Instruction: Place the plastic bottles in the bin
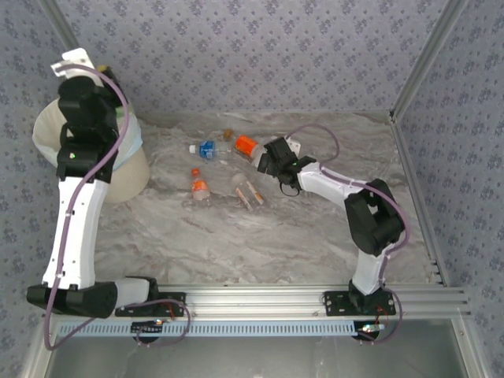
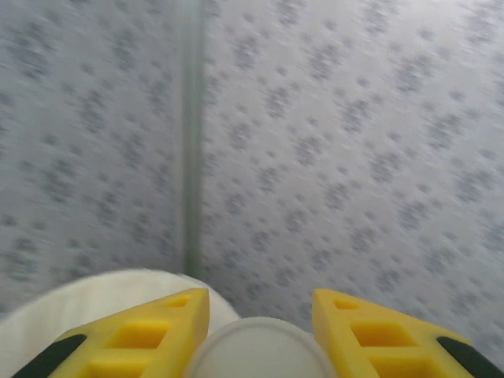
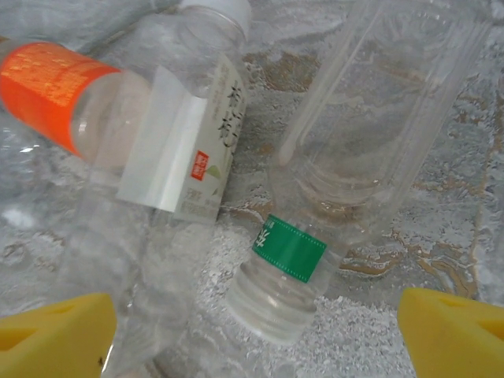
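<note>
Yellow-fingered right pincer (image 3: 256, 339), jaws spread wide straddling green-banded clear bottle (image 3: 315, 213) lying on marble desk (image 3: 472, 197), orange-labelled bottle (image 3: 118, 102) just beside it, more bottles (image 1: 206, 150) scattered mid-desk, left pincer (image 2: 260, 303) clamped on pale round bottle end (image 2: 260, 350), over white-lined bin (image 1: 130, 177) at desk's left

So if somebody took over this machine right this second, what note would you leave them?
Left end effector: raised at the bin, closed on a white-capped bottle, not yet dropped.
Right end effector: open, low over a green-banded bottle lying on the table.
Also on the table: blue-labelled bottle, orange-labelled bottle, orange-capped bottle, a few more beside them.
Done: unknown, the bin's inside is hidden.
Left: release the one being held, then bin the rest.
</note>
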